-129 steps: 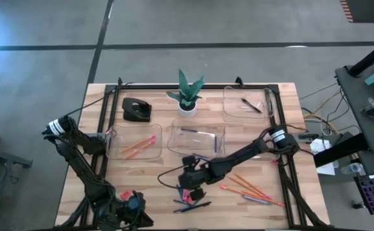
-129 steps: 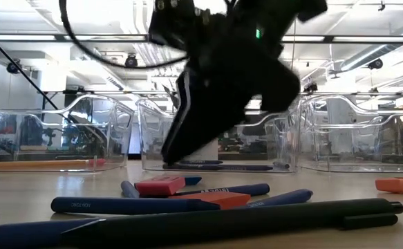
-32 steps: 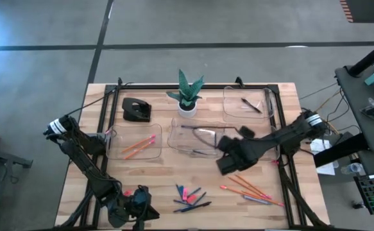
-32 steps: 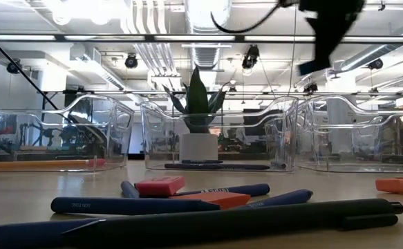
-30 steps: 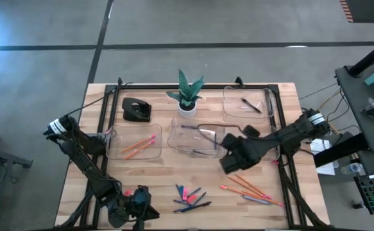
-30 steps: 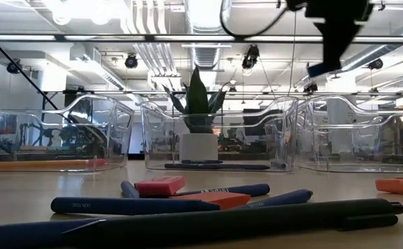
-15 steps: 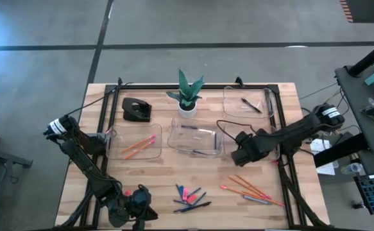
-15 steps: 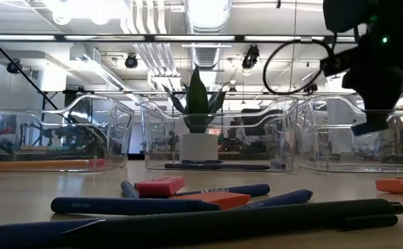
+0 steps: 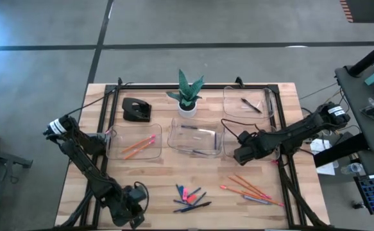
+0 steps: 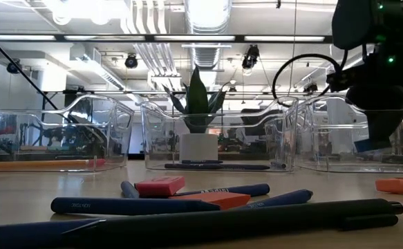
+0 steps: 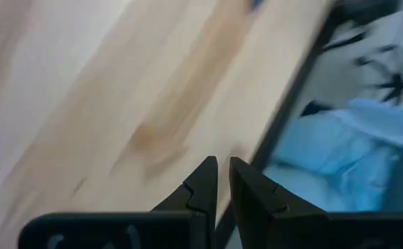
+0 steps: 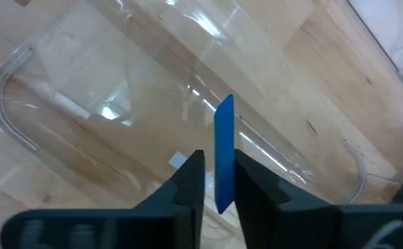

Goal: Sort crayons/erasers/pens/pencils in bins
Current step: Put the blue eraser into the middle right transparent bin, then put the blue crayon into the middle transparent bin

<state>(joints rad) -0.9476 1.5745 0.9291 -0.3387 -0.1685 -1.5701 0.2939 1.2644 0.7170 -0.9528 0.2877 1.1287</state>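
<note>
Now the right gripper (image 9: 239, 154) has swung to centre-right over an empty bin (image 12: 118, 104), fingers loosely pinching a blue eraser (image 12: 224, 153), release seemingly imminent; left gripper (image 11: 219, 185) closed.

Pale, matt wood grain covers my table (image 9: 154, 173). The bins (image 12: 118, 104) are clear, glossy plastic catching bright highlights. My fingers (image 12: 187, 187) look like matt black plastic. The blue eraser (image 12: 224, 155) between them appears smooth and dull.

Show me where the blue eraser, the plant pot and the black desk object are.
blue eraser (image 12: 224, 153): right wrist view, middle of its flat blue face.
plant pot (image 9: 187, 108): high view, white rim.
black desk object (image 9: 136, 110): high view, top centre.
</note>
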